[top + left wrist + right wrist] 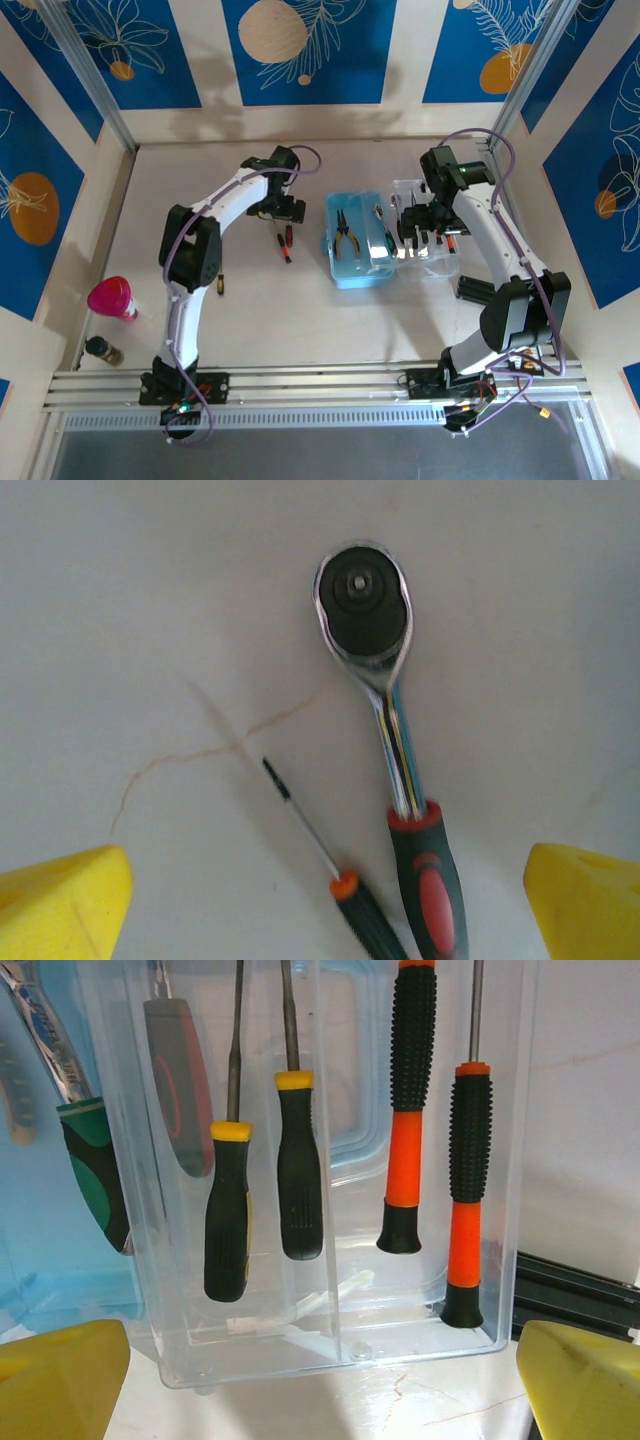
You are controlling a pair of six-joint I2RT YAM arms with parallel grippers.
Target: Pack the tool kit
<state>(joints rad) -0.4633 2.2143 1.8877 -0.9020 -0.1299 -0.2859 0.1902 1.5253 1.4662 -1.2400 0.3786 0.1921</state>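
Because the ratchet (395,755) lies along the 12-to-6 line in the left wrist view, head at 12 and red-and-black handle at 6, your left gripper (322,905) closes squarely across it. The handle sits between the fingers (60,905), nearer the 3 o'clock one. A small screwdriver (344,885) lies just beside it on its 9 o'clock side, tip slanting toward 11. The two handles may be touching, but the frame edge cuts them off. The fingers are spread wide and hold nothing.

From above, your left arm reaches forward with the wrist pointing down over these tools, which lie on the table (250,320) at 9 o'clock from the case (350,278). The left arm is much the nearer.

The case is open with pliers (345,232) inside. Your right gripper (320,1380), also wide and empty, hovers at the clear lid (420,1310).
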